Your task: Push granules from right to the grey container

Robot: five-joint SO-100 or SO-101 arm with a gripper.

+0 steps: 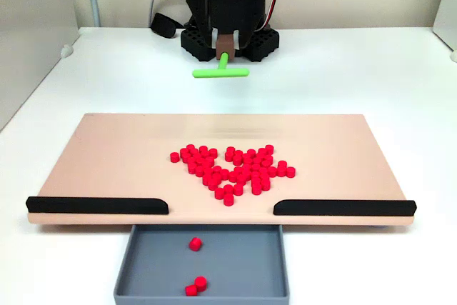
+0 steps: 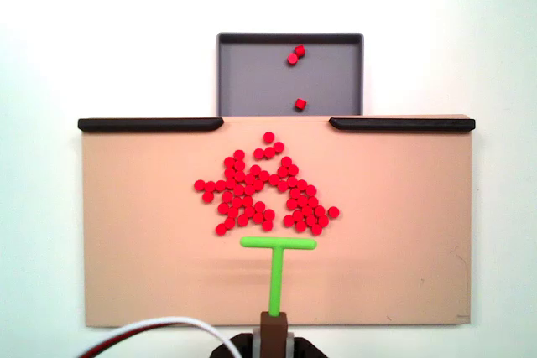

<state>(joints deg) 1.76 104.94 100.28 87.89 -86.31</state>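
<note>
Tan board (image 2: 134, 274) lies ahead of the gripper (image 1: 224, 53), whose fingers are clamped on the stem of the green T-stick (image 2: 277, 266). Arm upright at the board's near edge. Grey container (image 2: 252, 73) sits beyond the far edge, holding three pellets. Granules (image 2: 264, 194) are clustered just past the crossbar.

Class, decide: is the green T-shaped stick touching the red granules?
Apart. A fixed view from above shows bare tan board between the green T-shaped stick and the nearest granules.

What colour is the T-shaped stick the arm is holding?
Bright green. The T-shaped stick shows best in a fixed view from above, just behind the red granules.
</note>
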